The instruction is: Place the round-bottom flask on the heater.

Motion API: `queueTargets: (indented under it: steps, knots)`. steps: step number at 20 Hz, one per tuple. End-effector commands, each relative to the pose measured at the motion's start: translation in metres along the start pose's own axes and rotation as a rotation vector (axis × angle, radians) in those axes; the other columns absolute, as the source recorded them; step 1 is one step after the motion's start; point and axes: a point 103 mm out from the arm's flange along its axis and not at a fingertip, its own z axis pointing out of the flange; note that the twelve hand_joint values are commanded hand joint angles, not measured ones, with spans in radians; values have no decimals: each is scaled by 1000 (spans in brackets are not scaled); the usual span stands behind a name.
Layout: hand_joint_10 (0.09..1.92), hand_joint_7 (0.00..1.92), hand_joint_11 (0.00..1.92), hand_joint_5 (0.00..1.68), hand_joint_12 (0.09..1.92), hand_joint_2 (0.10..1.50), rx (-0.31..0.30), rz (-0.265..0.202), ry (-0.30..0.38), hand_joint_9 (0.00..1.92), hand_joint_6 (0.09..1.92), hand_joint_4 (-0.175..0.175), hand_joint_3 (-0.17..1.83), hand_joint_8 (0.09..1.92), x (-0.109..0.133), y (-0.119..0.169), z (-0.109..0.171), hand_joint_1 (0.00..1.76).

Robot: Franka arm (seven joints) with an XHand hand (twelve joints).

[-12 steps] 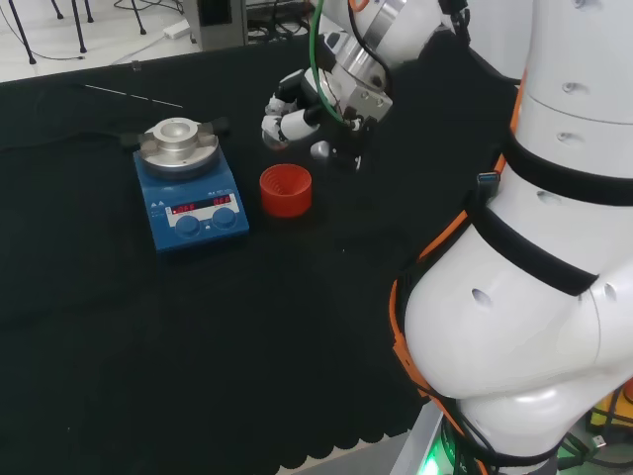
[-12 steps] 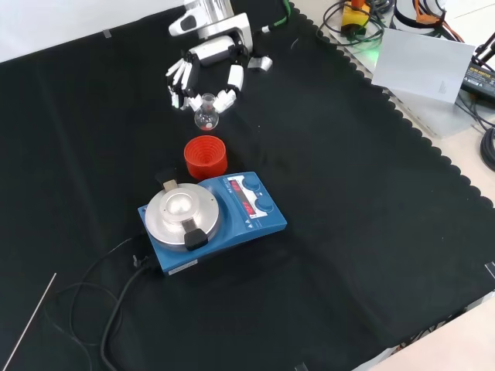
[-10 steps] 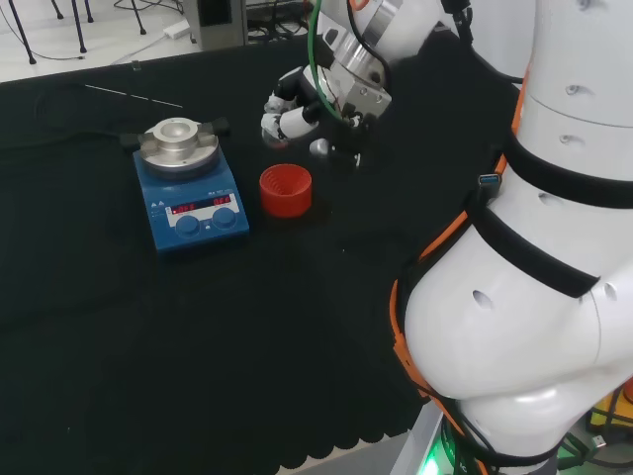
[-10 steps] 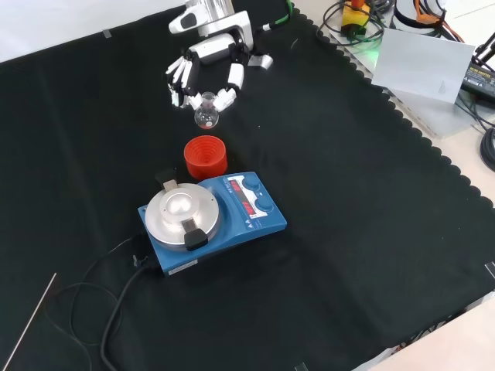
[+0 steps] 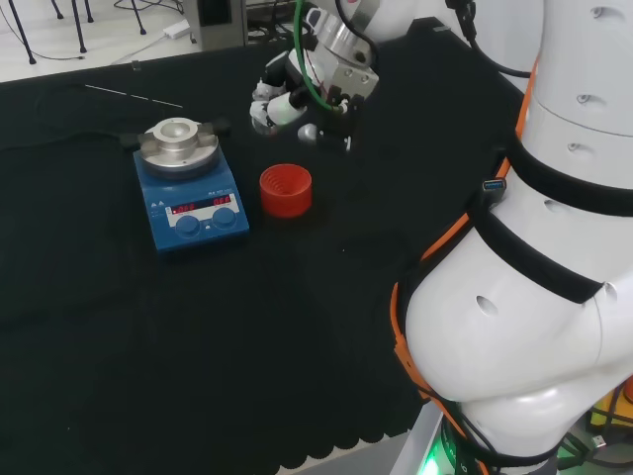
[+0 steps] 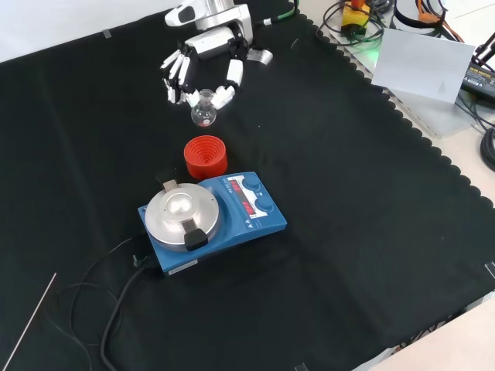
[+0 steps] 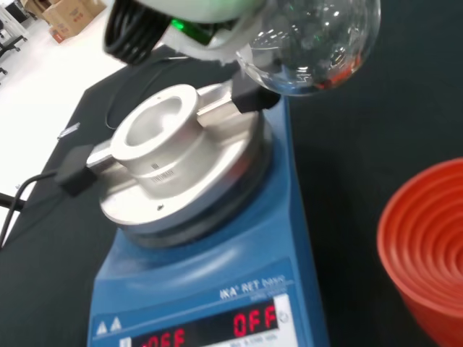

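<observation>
Small clear glass round-bottom flask (image 6: 204, 113) is held by its neck in curled fingers of hand (image 6: 203, 68), above red ribbed ring stand (image 6: 206, 157); the blue heater's (image 7: 202, 289) hollowed metal top is seen close up in wrist view.

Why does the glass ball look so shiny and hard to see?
In the wrist view the round-bottom flask is clear, so room light glints off it and the dark cloth shows through; a blurred white part of the hand sits close above. In the front view the flask is a faint pale bubble under the hand, while the heater top gleams.
</observation>
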Motion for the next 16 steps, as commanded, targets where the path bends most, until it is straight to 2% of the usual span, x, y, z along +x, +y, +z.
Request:
queueTargets:
  steps: [1, 9, 16]
  knots:
    - [464, 601, 318, 1070, 1299, 673, 28, -25, 10, 762, 1107, 149, 833, 532, 26, 20, 1, 1076]
    - [466, 602, 319, 1072, 1299, 669, 63, -71, 34, 760, 1106, 149, 839, 535, 50, 49, 12, 1077]
    - [467, 604, 319, 1074, 1299, 666, 100, -102, 61, 760, 1106, 149, 844, 538, 70, 64, 26, 1078]
